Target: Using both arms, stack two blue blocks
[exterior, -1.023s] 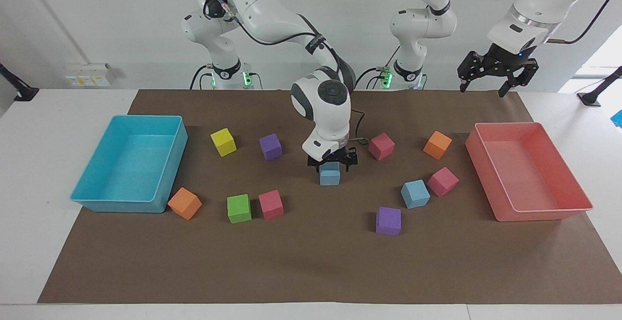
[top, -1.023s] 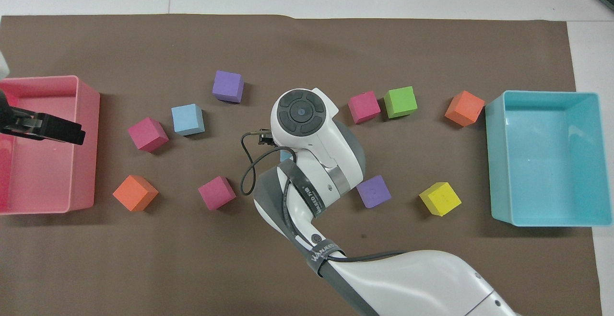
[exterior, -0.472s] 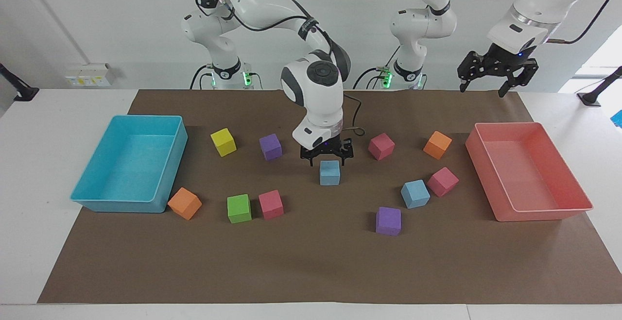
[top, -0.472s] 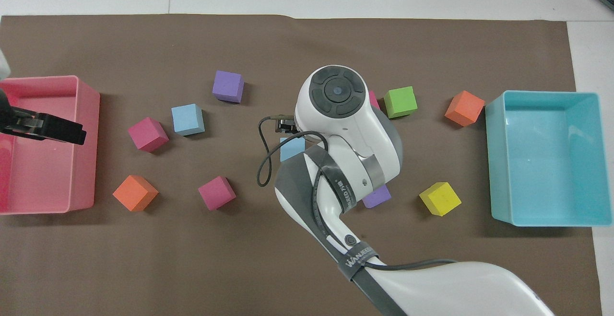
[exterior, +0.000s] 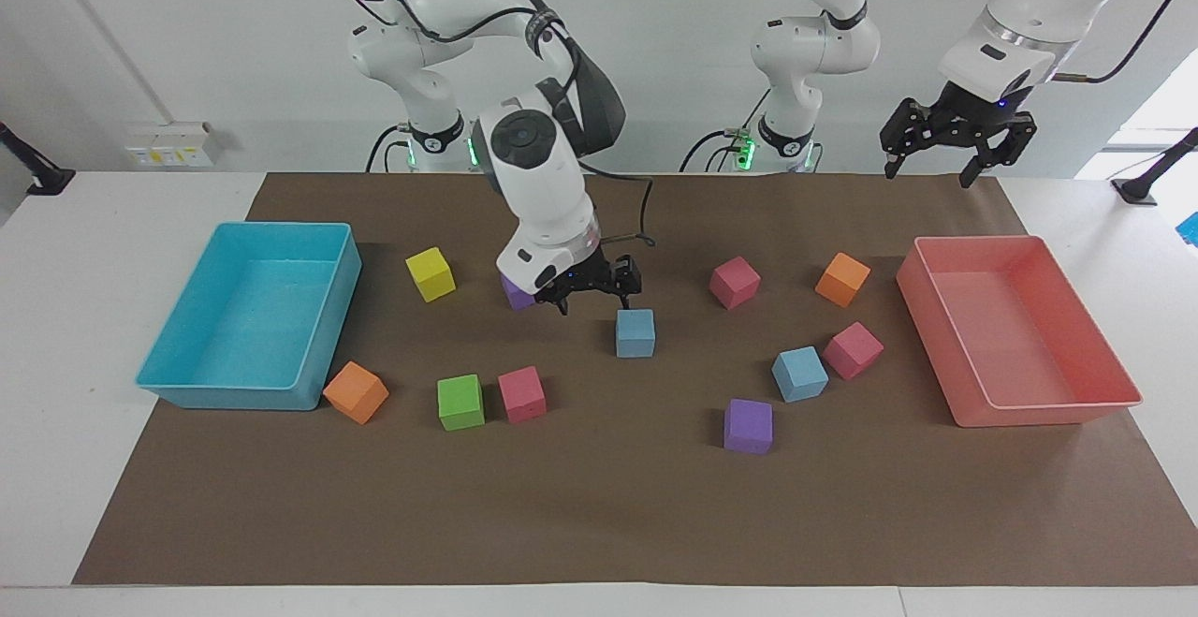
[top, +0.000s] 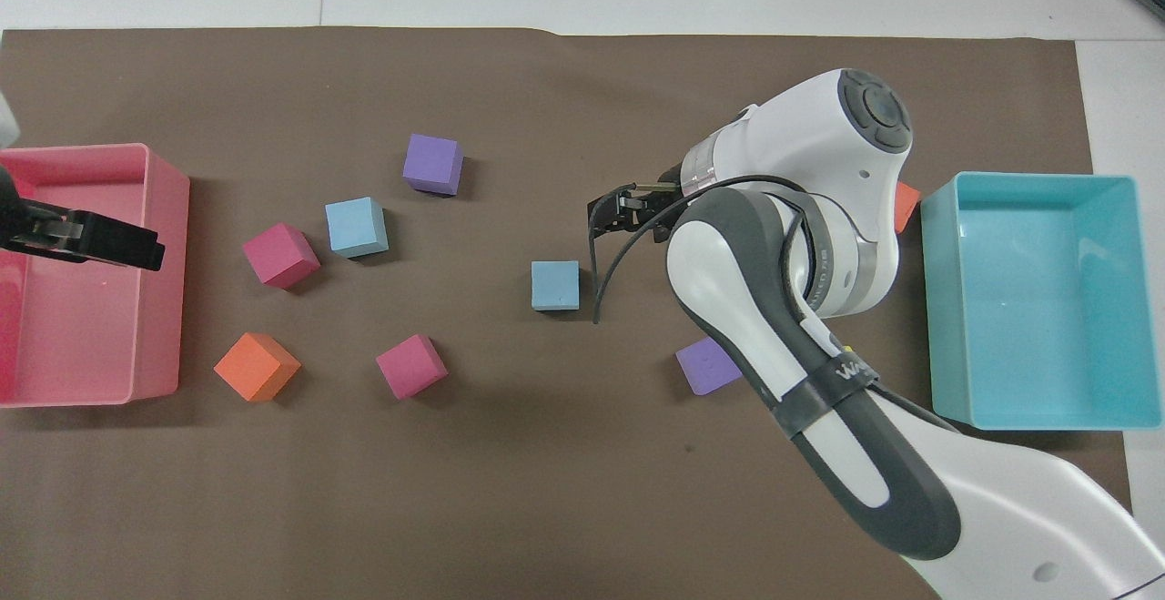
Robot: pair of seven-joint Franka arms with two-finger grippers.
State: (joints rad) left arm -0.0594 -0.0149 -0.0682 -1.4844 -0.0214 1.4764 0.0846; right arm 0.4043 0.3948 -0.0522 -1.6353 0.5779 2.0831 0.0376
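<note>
One blue block (exterior: 635, 332) lies on the brown mat at mid-table; it also shows in the overhead view (top: 555, 285). The second blue block (exterior: 799, 374) lies toward the left arm's end, beside a pink cube; it shows in the overhead view too (top: 356, 226). My right gripper (exterior: 594, 301) is open and empty, raised well above the mat beside the first blue block, toward the right arm's end; it also shows in the overhead view (top: 608, 218). My left gripper (exterior: 928, 172) waits open, high over the table's edge by the pink tray.
A turquoise tray (exterior: 187, 383) stands at the right arm's end and a pink tray (exterior: 1048, 411) at the left arm's end. Purple (exterior: 748, 426), pink (exterior: 734, 281), orange (exterior: 842, 279), green (exterior: 460, 402) and yellow (exterior: 430, 273) cubes lie scattered on the mat.
My right gripper was down around the mid-table blue block. It has lifted off and swung toward the right arm's end, leaving the block on the mat. The left arm has not moved.
</note>
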